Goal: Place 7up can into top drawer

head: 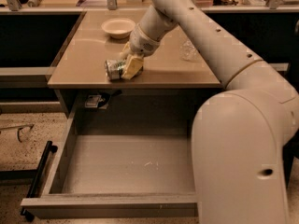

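Note:
The 7up can [112, 70], a small dented silver can with green markings, lies on its side near the front edge of the tan tabletop [79, 62], its shiny round end facing left. My gripper [127, 63] is down at the can's right end, touching or almost touching it. The arm reaches in from the upper right. The top drawer [131, 164], wide, shallow and grey, stands pulled open below the table's front edge, with a small white and black item in its back left corner.
A white bowl [118, 27] sits at the back of the tabletop. A clear plastic object [189, 50] lies to the right of the arm. My own large white body [243, 157] covers the drawer's right side. A black bar [39, 171] stands left of the drawer.

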You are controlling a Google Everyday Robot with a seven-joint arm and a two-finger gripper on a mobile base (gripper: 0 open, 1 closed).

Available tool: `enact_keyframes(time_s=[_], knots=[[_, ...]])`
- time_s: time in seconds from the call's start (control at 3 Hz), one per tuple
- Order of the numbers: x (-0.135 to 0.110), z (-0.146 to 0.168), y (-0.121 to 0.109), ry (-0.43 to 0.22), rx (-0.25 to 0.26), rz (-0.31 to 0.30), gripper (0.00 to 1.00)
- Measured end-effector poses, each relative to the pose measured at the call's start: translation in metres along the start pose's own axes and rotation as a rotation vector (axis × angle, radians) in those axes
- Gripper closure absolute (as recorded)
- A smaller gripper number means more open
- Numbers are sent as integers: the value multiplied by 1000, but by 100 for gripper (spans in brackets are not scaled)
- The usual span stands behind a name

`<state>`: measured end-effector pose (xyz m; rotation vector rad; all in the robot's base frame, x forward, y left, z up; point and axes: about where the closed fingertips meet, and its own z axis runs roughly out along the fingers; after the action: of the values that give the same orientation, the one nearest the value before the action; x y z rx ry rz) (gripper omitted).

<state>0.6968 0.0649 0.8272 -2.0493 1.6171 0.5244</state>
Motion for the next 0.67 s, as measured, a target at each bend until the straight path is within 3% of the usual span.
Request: enact_keyframes(time_s=[0.33,0.67], knots=[[-27,-40,17,16,158,48,100],[-55,-88,49,1,335,119,100]])
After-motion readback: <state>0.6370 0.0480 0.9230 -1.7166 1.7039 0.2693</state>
